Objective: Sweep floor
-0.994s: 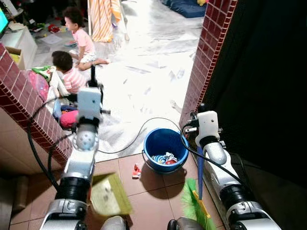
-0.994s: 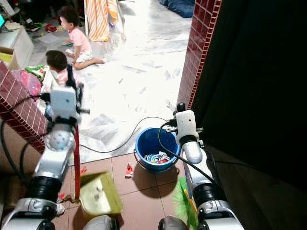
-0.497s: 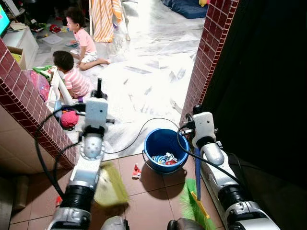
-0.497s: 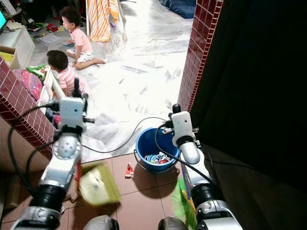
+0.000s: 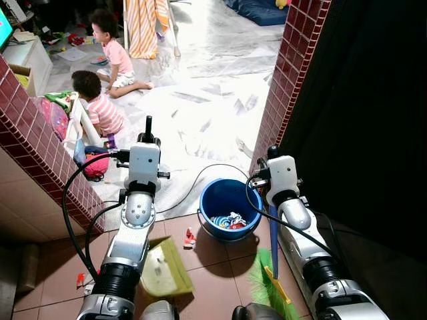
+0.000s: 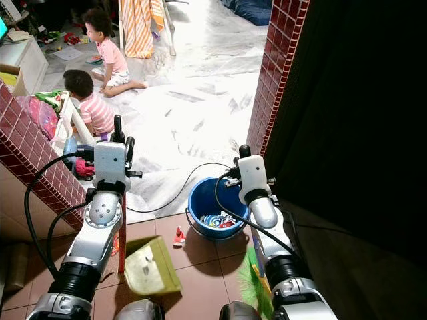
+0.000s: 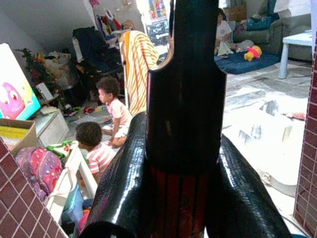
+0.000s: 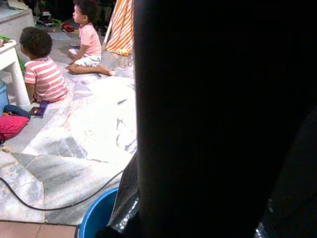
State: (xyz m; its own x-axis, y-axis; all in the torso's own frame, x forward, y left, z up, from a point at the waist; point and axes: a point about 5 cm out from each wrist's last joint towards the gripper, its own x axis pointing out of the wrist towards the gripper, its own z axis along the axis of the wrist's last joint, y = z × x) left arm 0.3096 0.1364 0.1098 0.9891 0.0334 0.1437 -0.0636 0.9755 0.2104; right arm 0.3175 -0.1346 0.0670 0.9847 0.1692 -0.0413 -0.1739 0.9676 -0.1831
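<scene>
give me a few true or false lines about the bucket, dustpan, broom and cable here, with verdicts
1. The blue bucket holds some small items. True.
2. The yellow-green dustpan hangs below the left arm, over the brown tiles. True.
3. The green broom is on the left arm's side. False: its bristles sit by the right arm, right of the bucket.
4. The small red object lies inside the bucket. False: it lies on a tile just left of it.
5. A black cable runs across the pale floor behind the bucket. True.
6. The left pincer is shut on a blue handle. False: the handle between its fingers is red.
</scene>
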